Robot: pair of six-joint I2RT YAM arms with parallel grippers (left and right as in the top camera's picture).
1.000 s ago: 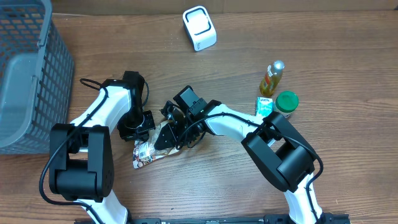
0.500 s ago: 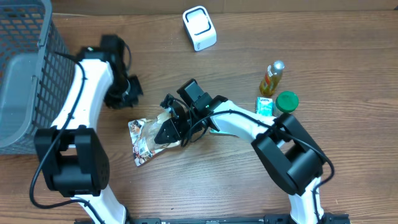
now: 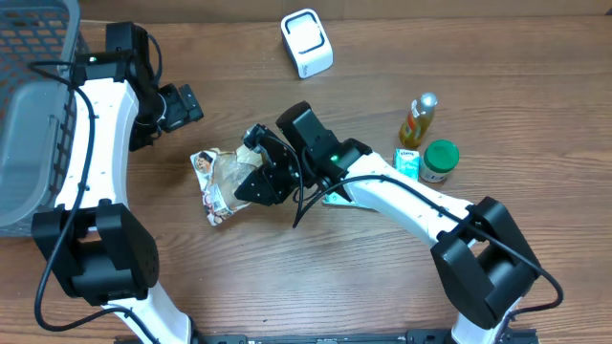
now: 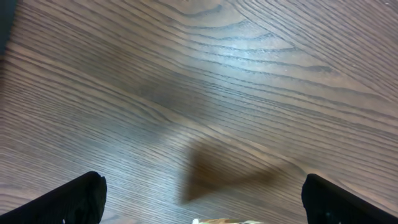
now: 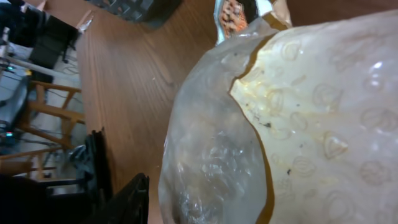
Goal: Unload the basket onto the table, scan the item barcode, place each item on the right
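Observation:
The item is a crinkled snack bag point(image 3: 215, 182) with a clear and tan wrapper, left of the table's centre. My right gripper point(image 3: 256, 179) is shut on its right end. In the right wrist view the bag point(image 5: 292, 112) fills the right part of the frame, with one dark finger point(image 5: 127, 202) at its left side. I cannot make out a barcode in any view. My left gripper point(image 3: 178, 105) is up and to the left of the bag, apart from it. Its fingers point(image 4: 78, 199) are spread wide over bare wood, open and holding nothing. The bag's edge point(image 4: 224, 221) just shows at the bottom of the left wrist view.
A white scanner point(image 3: 306, 43) stands at the back centre. A grey mesh basket point(image 3: 38, 115) fills the far left. At the right stand a small bottle point(image 3: 419, 118), a little carton point(image 3: 408, 162) and a green-lidded jar point(image 3: 441, 161).
My left gripper has opened and drawn away from the bag, up and left toward the basket. The right gripper has carried the bag up and slightly toward the back.

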